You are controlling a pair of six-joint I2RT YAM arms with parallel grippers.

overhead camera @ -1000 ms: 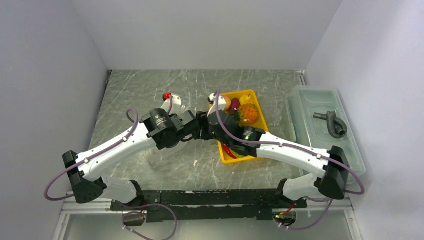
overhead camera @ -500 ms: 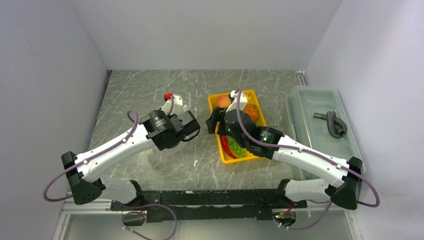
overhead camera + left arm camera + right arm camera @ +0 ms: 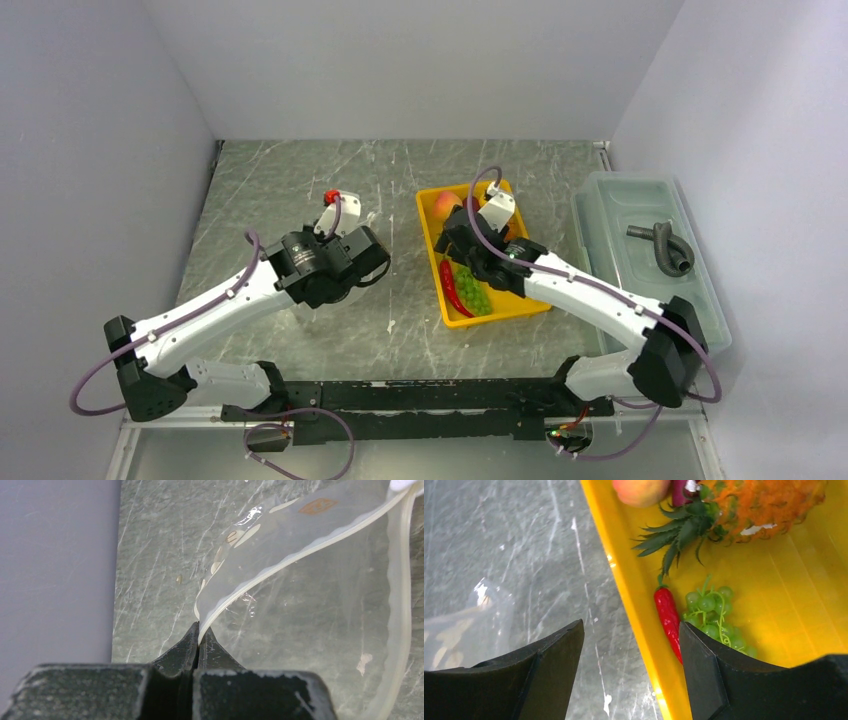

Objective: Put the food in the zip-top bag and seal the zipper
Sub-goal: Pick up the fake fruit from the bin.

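My left gripper (image 3: 199, 632) is shut on the zipper (image 3: 280, 566), the pale strip along the mouth of the clear dotted zip-top bag (image 3: 310, 535), which hangs over the table with its mouth gaping. My right gripper (image 3: 629, 632) is open and empty, its fingers straddling the left rim of the yellow tray (image 3: 634, 595). The food lies in that tray: a red chilli (image 3: 667, 615), green grapes (image 3: 711, 615), an orange pineapple (image 3: 769, 502), a peach (image 3: 641, 489) and a purple piece (image 3: 679, 490). From above, the right gripper (image 3: 443, 240) hovers between the peach (image 3: 447, 204) and the chilli (image 3: 450, 287).
A translucent lidded bin (image 3: 610, 210) with a grey hose (image 3: 665, 248) on it stands right of the tray (image 3: 505, 312). Grey walls close in the marbled table (image 3: 300, 170) on three sides. Part of the bag (image 3: 469, 625) shows left of the right gripper.
The right gripper has left the bag, swung right over the tray and opened wider. The left gripper has barely moved, with the bag's edge still pinched.
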